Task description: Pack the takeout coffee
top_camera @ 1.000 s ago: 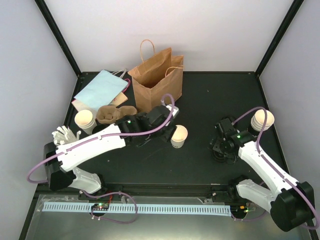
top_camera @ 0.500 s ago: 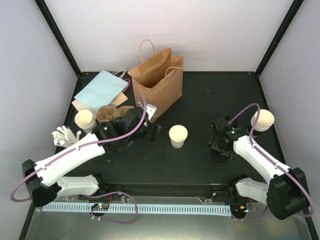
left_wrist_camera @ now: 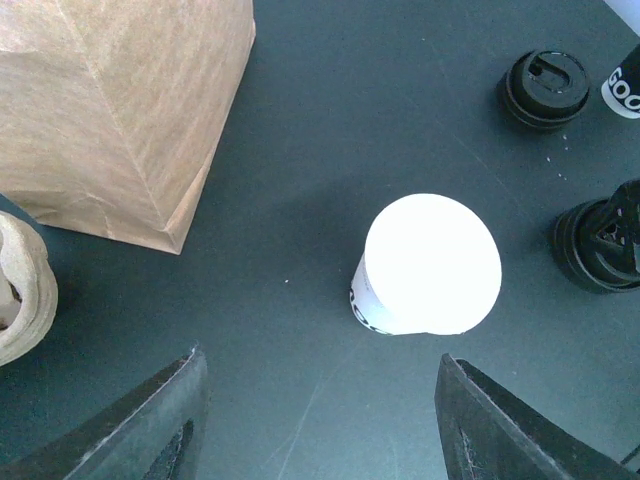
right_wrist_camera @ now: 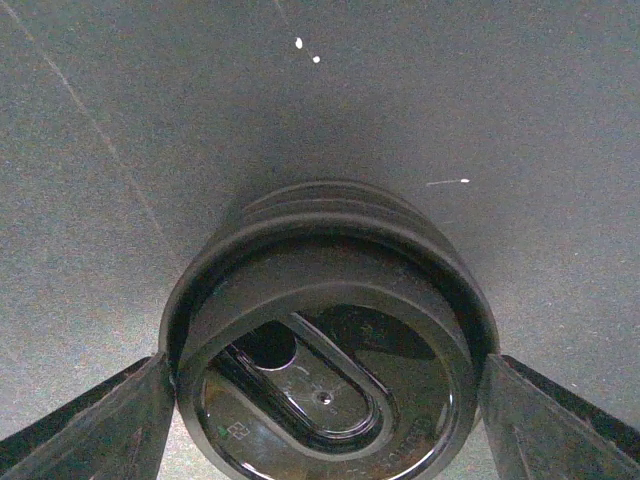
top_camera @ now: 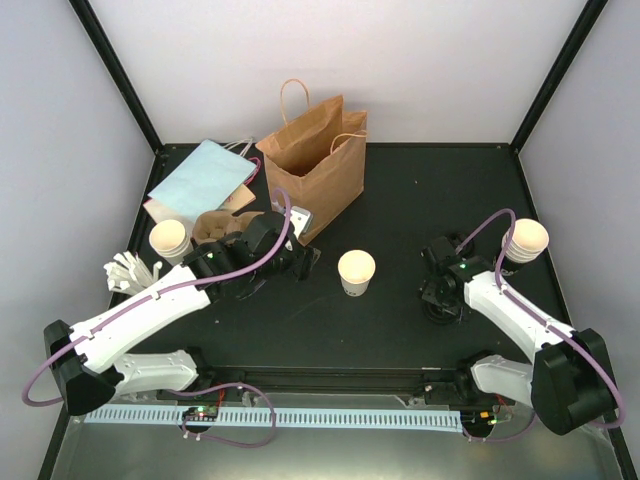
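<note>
An open takeout cup [top_camera: 356,270], white outside and cream inside, stands lidless at the middle of the black table [top_camera: 420,190], just right of the brown paper bag [top_camera: 315,165]. Black print on its side and white print on a second cup [left_wrist_camera: 625,85] at the frame edge are too cropped to read. The left gripper [left_wrist_camera: 320,420] hovers near the open cup, jaws apart and empty. Only the right wrist view shows the black lid [right_wrist_camera: 330,330] close up, sip slot uppermost. The right gripper [right_wrist_camera: 330,400] straddles it, jaws wide against its rim; whether they press it cannot be told. The overhead view shows the pale-blue bag [top_camera: 203,177], the pulp carrier [top_camera: 222,228], cup stacks [top_camera: 170,240] at both sides, and white walls.
</note>
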Robot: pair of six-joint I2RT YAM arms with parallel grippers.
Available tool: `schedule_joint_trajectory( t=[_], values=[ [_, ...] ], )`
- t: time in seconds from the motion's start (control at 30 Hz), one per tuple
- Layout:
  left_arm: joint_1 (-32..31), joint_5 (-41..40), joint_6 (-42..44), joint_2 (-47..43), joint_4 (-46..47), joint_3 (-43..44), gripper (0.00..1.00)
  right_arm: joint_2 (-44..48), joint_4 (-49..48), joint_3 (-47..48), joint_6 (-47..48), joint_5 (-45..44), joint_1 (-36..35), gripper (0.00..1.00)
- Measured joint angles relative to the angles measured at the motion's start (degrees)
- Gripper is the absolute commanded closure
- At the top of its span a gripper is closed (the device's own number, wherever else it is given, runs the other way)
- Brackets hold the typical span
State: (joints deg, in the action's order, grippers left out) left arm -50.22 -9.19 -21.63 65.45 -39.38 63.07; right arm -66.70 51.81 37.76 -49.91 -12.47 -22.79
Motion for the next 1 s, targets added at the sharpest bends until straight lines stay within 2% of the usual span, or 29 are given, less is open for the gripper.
schedule_joint_trajectory(
  t=[0.43, 0.53, 1.0],
  values=[
    [0.4, 0.5, 0.0, 0.0, 0.0, -0.4, 0.36, -0.1, -0.2, -0.7, 0.0, -0.5, 0.0, 0.20],
    [0.4, 0.5, 0.0, 0.0, 0.0, -0.5, 0.36, -0.4, -0.4, -0.6, 0.0, -0.5, 0.0, 0.24],
    [0.8, 0.5, 0.0, 0.0, 0.0, -0.7, 0.36, 1.1, 3.0, 2.5, 0.0, -0.6, 0.0, 0.24]
  ],
)
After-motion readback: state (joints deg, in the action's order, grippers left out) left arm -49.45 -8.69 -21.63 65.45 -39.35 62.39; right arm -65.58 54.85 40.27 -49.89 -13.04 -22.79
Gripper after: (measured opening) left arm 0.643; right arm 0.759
